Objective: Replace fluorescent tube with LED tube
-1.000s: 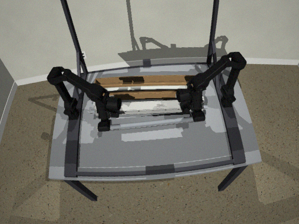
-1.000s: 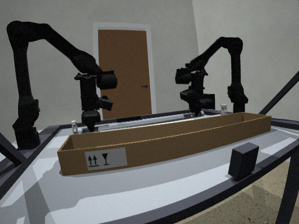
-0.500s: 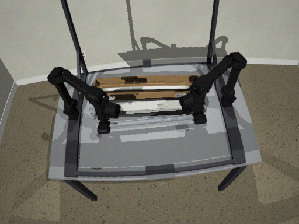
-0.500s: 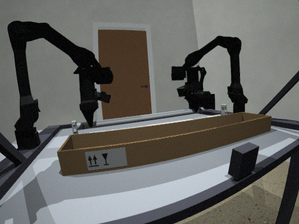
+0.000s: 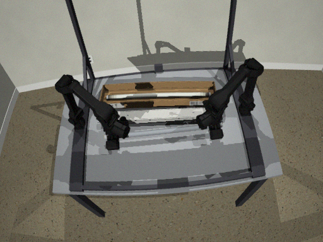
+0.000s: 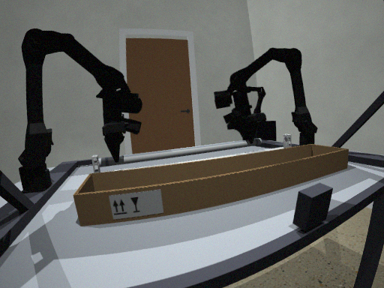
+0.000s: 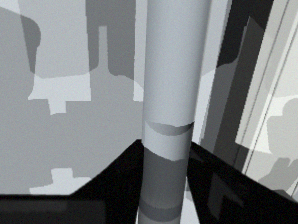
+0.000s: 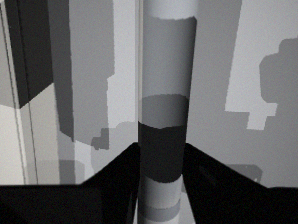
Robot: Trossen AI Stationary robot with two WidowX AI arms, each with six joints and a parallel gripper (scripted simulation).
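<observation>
From above, the carton (image 5: 176, 85) (image 6: 225, 181) lies beyond the light fixture (image 5: 164, 115), one tube (image 5: 158, 95) lengthwise inside it, and another tube (image 5: 164, 130) (image 6: 184, 151) (image 7: 172, 75) (image 8: 167, 75) spans both arms on the fixture's other side. Over to the exterior: the carton sits flat on the bench (image 6: 180, 244), and that outer tube runs behind the lampholders (image 6: 95, 163) (image 6: 287, 140), outside them. Left wrist now, and the left gripper (image 5: 212, 126) (image 6: 117, 160) (image 7: 164, 147) has the outer tube pinched between its fingers! Right wrist: the right gripper (image 5: 111, 136) (image 6: 249, 141) (image 8: 160, 149) grasps it too, fingers on either side.

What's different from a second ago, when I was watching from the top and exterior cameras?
The long tube has risen, lifted between the left pincer and right pincer. No release shows. The carton and the tube inside it look unmoved.
</observation>
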